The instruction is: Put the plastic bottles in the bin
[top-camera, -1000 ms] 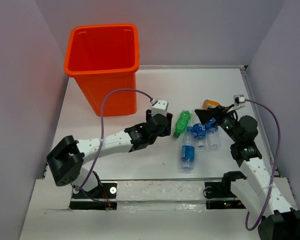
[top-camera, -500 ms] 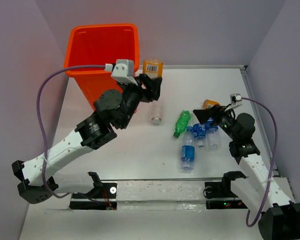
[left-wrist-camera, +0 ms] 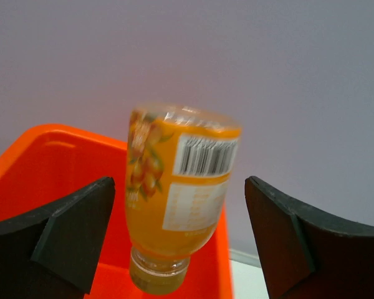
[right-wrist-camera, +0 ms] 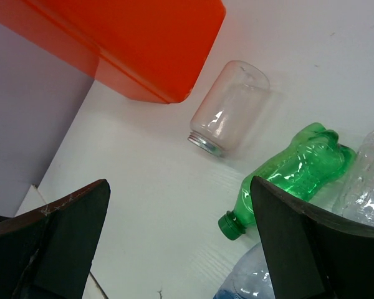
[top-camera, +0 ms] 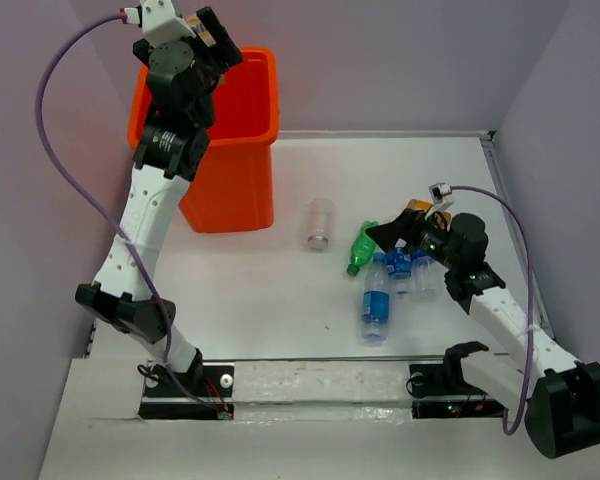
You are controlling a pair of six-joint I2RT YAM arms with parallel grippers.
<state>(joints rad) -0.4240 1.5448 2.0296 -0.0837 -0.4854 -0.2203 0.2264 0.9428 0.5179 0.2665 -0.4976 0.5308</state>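
Note:
The tall orange bin [top-camera: 235,150] stands at the back left. My left gripper [top-camera: 216,40] is raised over its rim with the jaws open. In the left wrist view an orange bottle [left-wrist-camera: 177,193] hangs neck down between the spread fingers [left-wrist-camera: 81,230] above the bin [left-wrist-camera: 43,162], touching neither. On the table lie a clear stubby bottle [top-camera: 321,222], a green bottle [top-camera: 363,246], clear blue-labelled bottles [top-camera: 376,305] and an orange one [top-camera: 417,208]. My right gripper [top-camera: 405,232] hovers open over that cluster. The right wrist view shows the green bottle [right-wrist-camera: 293,171] and the stubby bottle [right-wrist-camera: 230,106].
Grey walls enclose the white table [top-camera: 260,300] on three sides. The bin's side [right-wrist-camera: 143,43] fills the top of the right wrist view. The right arm's cable [top-camera: 510,250] arcs along the right edge.
The left arm swung up from the table to above the bin with the orange bottle, then its jaws opened and let the bottle go. The right gripper shifted slightly left.

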